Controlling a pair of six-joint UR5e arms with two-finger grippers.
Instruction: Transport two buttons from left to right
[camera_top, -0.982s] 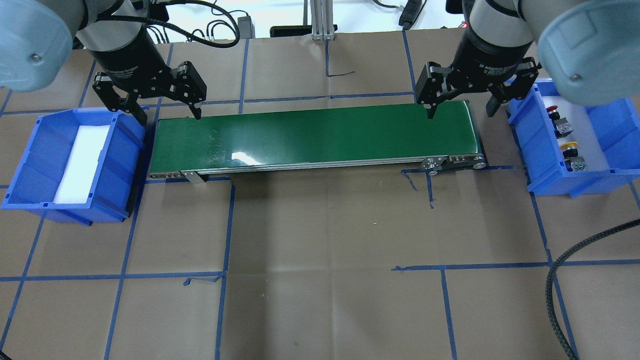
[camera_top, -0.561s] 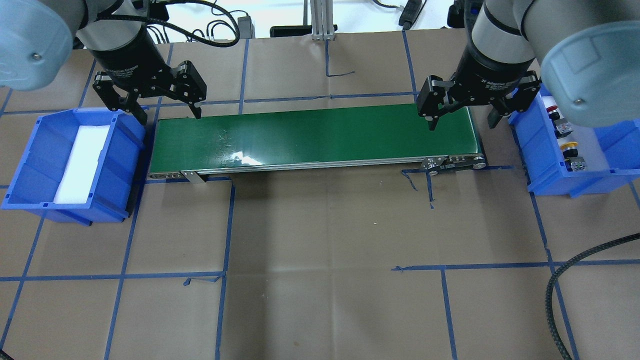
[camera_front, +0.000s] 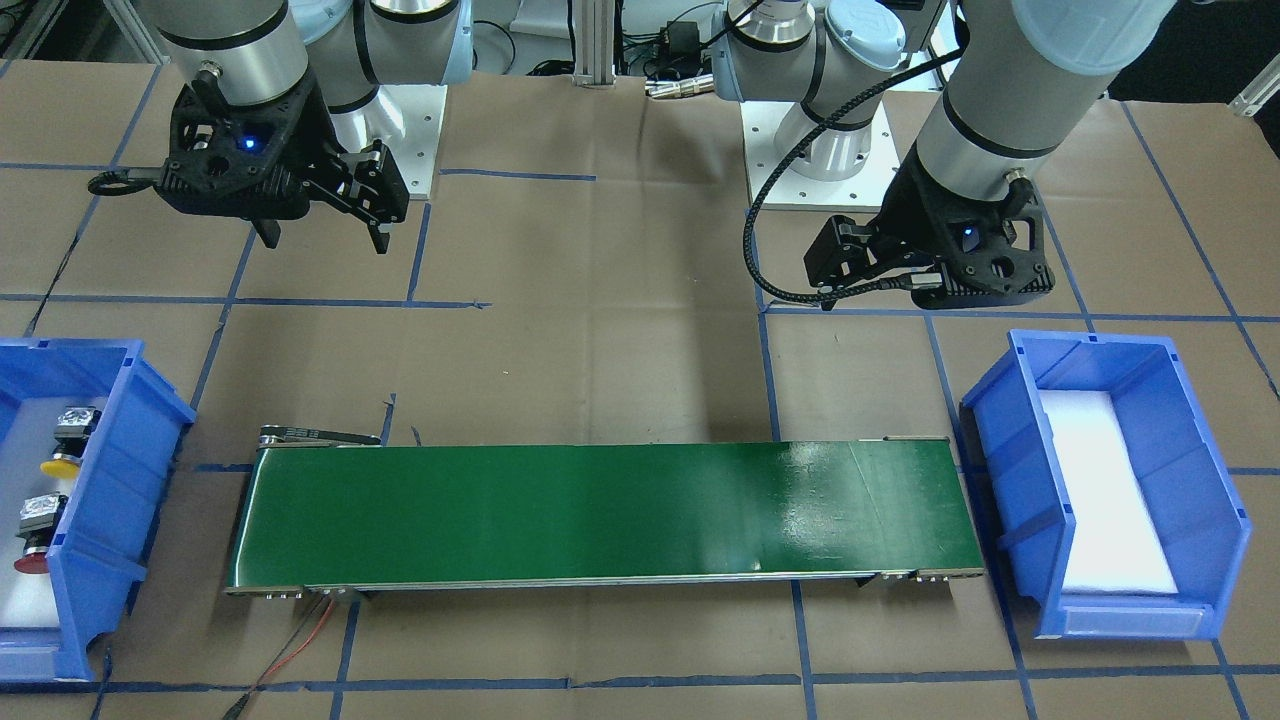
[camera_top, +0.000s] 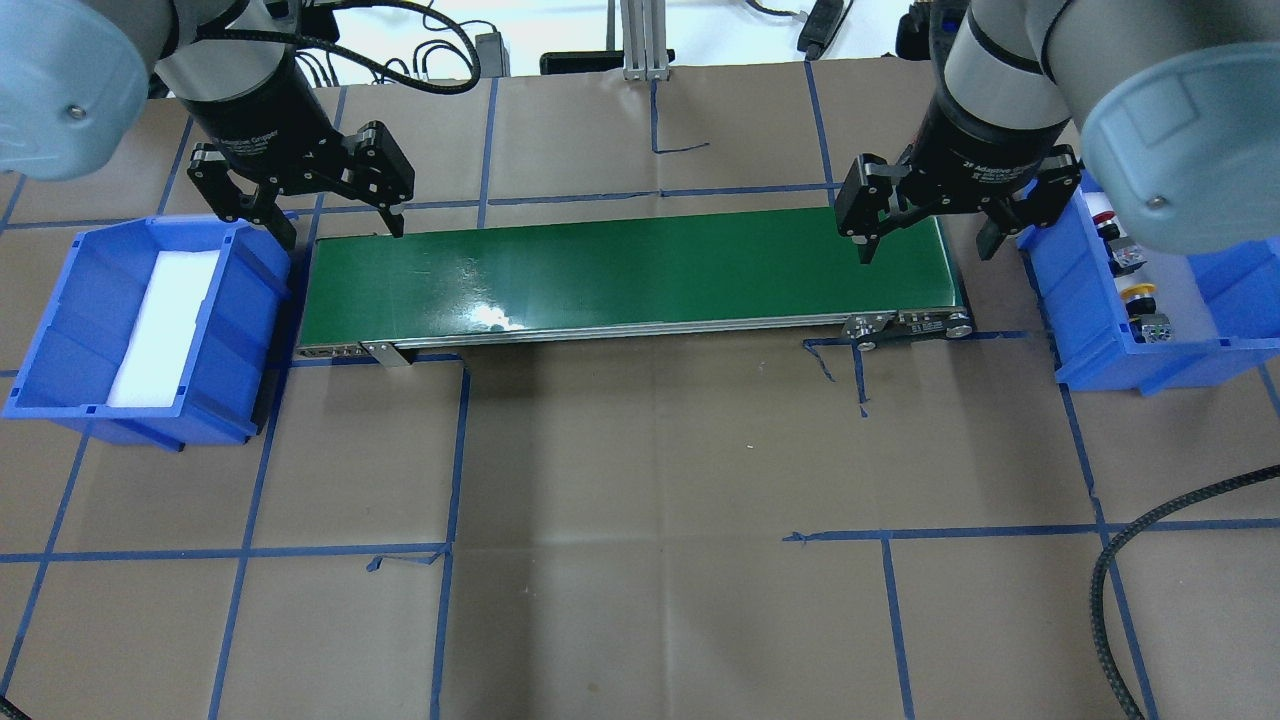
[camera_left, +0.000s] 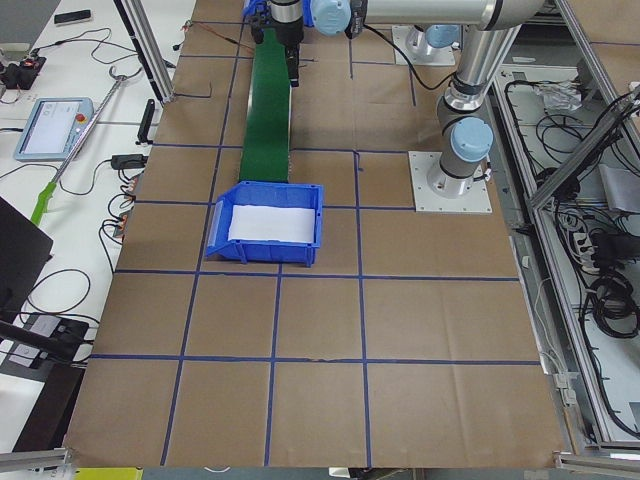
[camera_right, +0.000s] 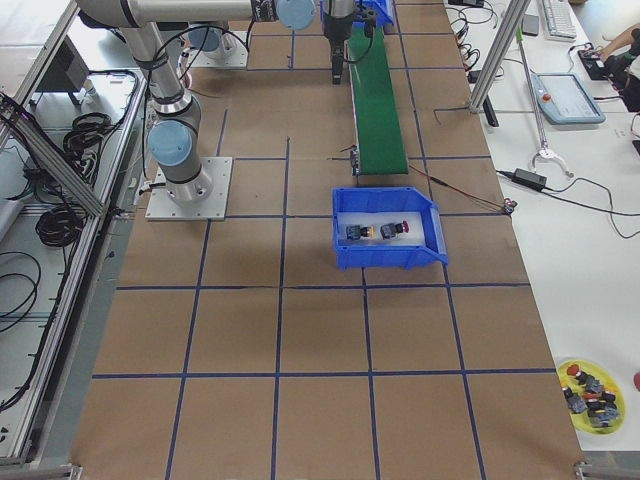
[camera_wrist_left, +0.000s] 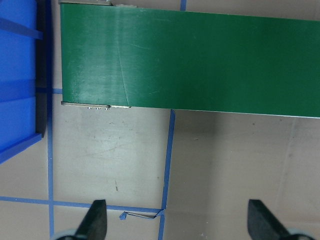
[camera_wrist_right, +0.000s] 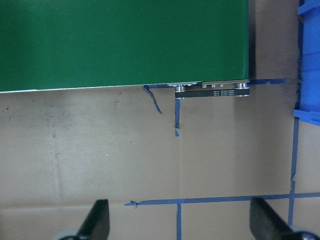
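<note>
Both buttons lie in the blue right bin (camera_top: 1090, 350). The red-capped button (camera_top: 1104, 219) is at the back, the yellow-capped button (camera_top: 1138, 293) in front of it. They also show in the front-facing view, yellow (camera_front: 60, 465) and red (camera_front: 30, 565). My right gripper (camera_top: 925, 250) is open and empty, hanging over the right end of the green conveyor belt (camera_top: 630, 270), beside the bin. My left gripper (camera_top: 340, 232) is open and empty over the belt's left end. Both wrist views show wide-open empty grippers, the left (camera_wrist_left: 178, 222) and the right (camera_wrist_right: 181, 222).
A blue left bin (camera_top: 60, 310) with a white foam pad stands off the belt's left end. A braided black cable (camera_top: 1110, 560) curls in at the front right. A yellow dish of spare parts (camera_right: 590, 392) sits on the side bench.
My right gripper stays over the belt's right end, still open. My left gripper has barely moved. The buttons have not moved.
</note>
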